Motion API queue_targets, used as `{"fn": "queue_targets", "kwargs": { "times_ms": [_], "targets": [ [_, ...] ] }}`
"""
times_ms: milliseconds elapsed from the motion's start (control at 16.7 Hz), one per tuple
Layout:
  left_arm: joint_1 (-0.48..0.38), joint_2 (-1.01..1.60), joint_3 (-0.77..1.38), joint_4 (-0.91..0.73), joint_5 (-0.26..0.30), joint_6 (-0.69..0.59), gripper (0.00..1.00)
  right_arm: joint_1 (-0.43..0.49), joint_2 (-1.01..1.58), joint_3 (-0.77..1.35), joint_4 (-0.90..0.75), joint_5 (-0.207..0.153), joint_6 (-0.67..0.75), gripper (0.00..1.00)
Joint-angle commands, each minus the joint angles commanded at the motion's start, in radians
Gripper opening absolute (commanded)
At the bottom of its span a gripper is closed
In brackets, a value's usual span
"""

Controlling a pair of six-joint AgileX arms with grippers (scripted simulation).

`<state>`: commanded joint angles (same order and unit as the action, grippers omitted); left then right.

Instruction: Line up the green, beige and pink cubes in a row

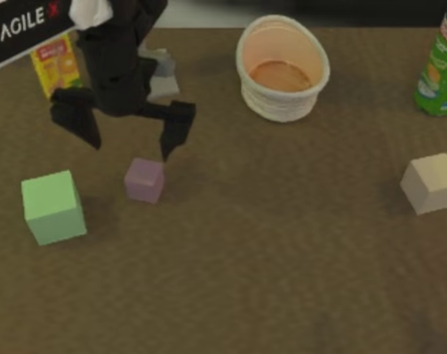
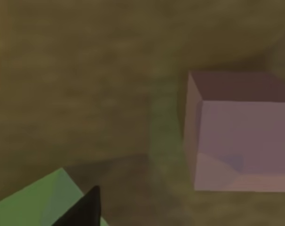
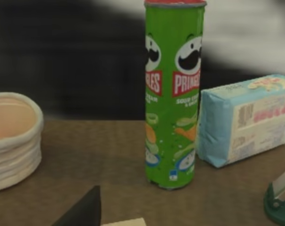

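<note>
Hovering over brown table (image 1: 282,258), left claw (image 1: 127,136) spread, empty; pink cube (image 1: 144,180) just below; right claw unseen.

The brown table (image 1: 282,258) bears three cubes (image 1: 144,180), a bowl (image 1: 282,68) and a can (image 1: 439,70).

The left arm reaches in from the far left corner of the bench, its black wrist angled down toward the near side. The left claw (image 1: 127,136) hangs with its two fingers spread wide apart, nothing between them. The right arm does not appear from above.
</note>
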<state>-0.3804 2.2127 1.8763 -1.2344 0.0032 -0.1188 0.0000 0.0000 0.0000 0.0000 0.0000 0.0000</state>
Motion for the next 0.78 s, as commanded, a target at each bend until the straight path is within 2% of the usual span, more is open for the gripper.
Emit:
{"fn": "queue_targets", "kwargs": {
  "times_ms": [240,600,780],
  "targets": [
    [0.004,0.003,-0.017,0.019,0.000,0.002,1.00,0.000,0.000,0.000,0.000,0.000,0.000,1.00],
    [0.002,0.072,-0.171,0.252,0.001,0.003,1.00,0.000,0.000,0.000,0.000,0.000,0.000,1.00],
    [0.002,0.093,-0.211,0.304,0.001,0.003,1.00,0.000,0.000,0.000,0.000,0.000,0.000,1.00]
  ]
}}
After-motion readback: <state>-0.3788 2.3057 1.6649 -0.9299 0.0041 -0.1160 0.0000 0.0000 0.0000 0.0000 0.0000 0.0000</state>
